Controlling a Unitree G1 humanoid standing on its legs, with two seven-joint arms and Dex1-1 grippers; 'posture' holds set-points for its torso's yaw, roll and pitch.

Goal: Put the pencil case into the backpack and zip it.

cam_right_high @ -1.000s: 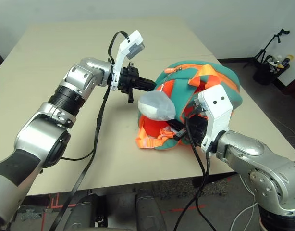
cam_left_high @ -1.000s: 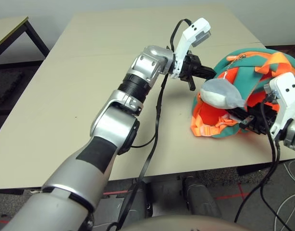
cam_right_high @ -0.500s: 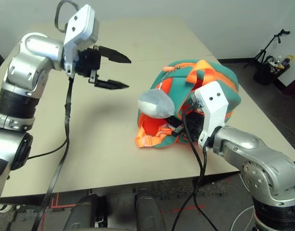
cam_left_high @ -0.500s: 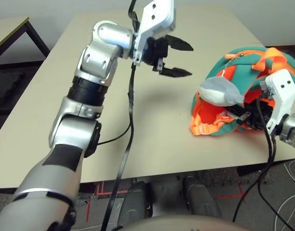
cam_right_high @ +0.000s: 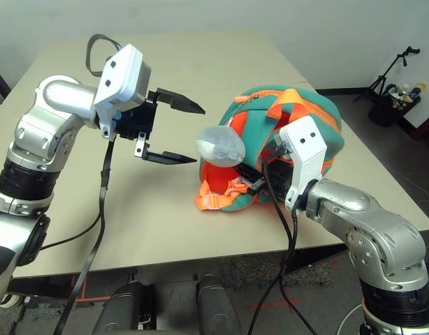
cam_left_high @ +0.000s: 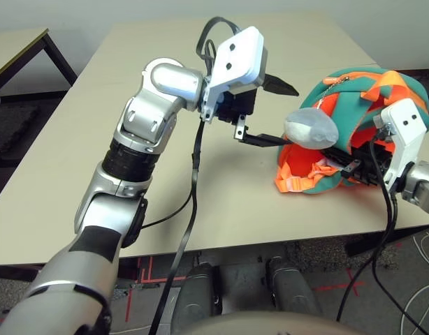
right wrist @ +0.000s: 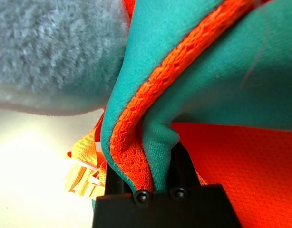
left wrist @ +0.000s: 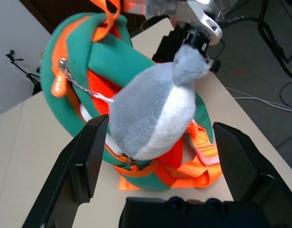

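Pencil case: not visible (likely inside backpack [cam_right_high: 298,122], centre right).
Zip: unclear, pull [left wrist: 58,87] visible.
Left gripper [cam_right_high: 179,132]: fingers wide, empty.
Right gripper [right wrist: 158,183]: pinching teal edge.

One backpack [cam_right_high: 298,132]; one grey plush charm [cam_right_high: 219,146]; two tables [cam_right_high: 200,63]; two robot arms.

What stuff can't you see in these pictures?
- The pencil case: in no view; whether it is inside the backpack cannot be told.
- The right gripper's fingertips: in the right wrist view the teal fabric pinched between them covers them; in the eye views the backpack hides them.
- The zip: only an orange pull shows in the left wrist view; the plush charm covers part of the rest.
- The left gripper is open, empty.
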